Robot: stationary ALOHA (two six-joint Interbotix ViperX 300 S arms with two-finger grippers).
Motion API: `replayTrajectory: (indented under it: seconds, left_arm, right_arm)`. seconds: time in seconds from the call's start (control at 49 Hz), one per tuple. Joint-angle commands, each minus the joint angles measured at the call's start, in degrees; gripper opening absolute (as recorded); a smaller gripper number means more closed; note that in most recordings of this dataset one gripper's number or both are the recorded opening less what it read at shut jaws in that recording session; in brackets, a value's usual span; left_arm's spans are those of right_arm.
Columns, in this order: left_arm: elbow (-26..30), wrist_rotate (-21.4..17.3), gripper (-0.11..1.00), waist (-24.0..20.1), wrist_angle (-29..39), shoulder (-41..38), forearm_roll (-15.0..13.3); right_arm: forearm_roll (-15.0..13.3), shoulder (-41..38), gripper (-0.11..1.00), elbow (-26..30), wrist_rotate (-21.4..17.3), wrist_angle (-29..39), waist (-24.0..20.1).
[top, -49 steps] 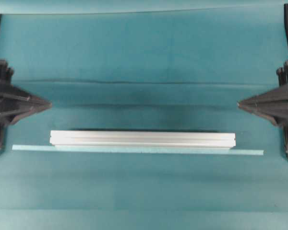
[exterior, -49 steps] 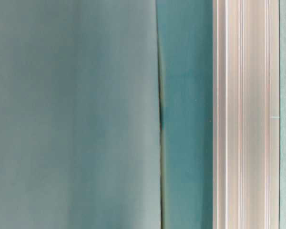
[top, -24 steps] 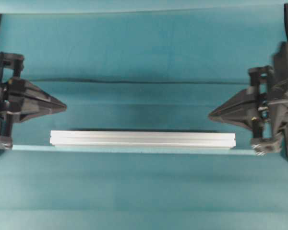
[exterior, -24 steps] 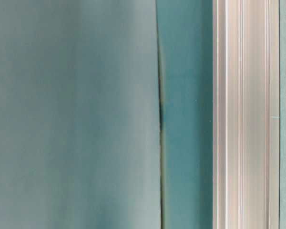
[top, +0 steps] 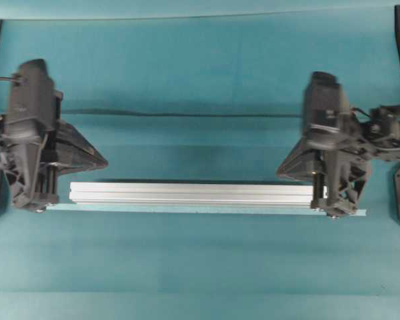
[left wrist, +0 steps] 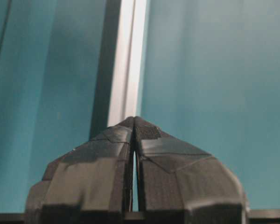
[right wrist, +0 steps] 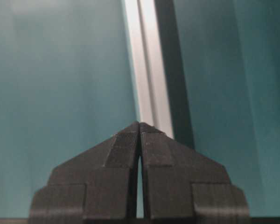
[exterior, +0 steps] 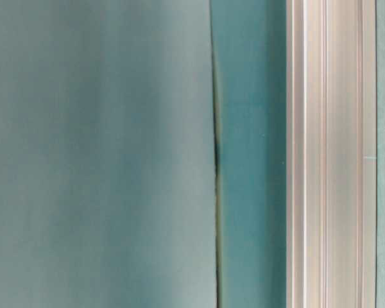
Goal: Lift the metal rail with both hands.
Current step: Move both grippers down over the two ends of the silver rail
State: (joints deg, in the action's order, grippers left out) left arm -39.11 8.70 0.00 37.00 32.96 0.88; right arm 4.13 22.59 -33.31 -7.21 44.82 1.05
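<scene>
Metal rail: the metal rail (top: pixel 197 193) lies flat on the teal table (top: pixel 200 73), running left to right across the middle of the overhead view, its lengthwise grooves catching the light.
Teal strip: a thinner, pale teal flat strip (top: pixel 187 209) lies along the rail's near edge, just beside it and parallel, reaching past the rail's right end.
Left pincer: the left pincer (top: pixel 101 162) is pressed together — its two fingers meet at the tip in the left wrist view, with nothing between them. In the overhead view its tip sits near the rail's left end, on the far side of it; whether it is touching the rail I cannot tell.
Right pincer: the right pincer (top: pixel 281 172) is likewise closed on itself — tips together in the right wrist view, holding nothing. Its tip sits near the rail's right end, also on the far side.
Wrist views: each shows the rail stretching away from the joined fingertips.
Table-level view: the rail (exterior: pixel 330 154) fills the right part as a pale grooved band on the teal cover.
</scene>
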Motion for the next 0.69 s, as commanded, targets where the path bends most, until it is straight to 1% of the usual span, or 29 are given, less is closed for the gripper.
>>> replayTrajectory:
  seconds: [0.0,0.225,0.367,0.449,0.551,0.674]
  left_arm:
    - [2.7,-0.4,-0.02,0.0,1.8,-1.2,0.2]
    - [6.7,-0.8,-0.02,-0.1,10.6,-6.9,0.3]
    - [8.9,-1.6,-0.02,-0.7,12.6,-9.4,0.4]
    - [9.2,-2.4,-0.02,-1.5,13.5,-10.4,0.4]
    - [9.8,-3.7,-0.02,-2.5,16.2,-12.0,0.4]
    - [10.5,-5.3,-0.02,-2.5,18.5,-14.0,0.4]
  right_arm:
    - [-0.8,-3.0,0.0,3.2,0.0,3.4,-0.2]
    - [-0.9,-9.9,0.0,9.4,2.9,14.0,-1.4]
    - [-1.2,-13.2,0.0,11.3,3.9,20.0,-1.8]
    - [-1.6,-14.7,0.0,11.0,4.0,21.1,-1.8]
    - [-1.8,-15.6,0.0,10.5,4.6,21.0,-1.6]
    - [-1.8,-15.9,0.0,9.8,5.1,20.4,-0.9]
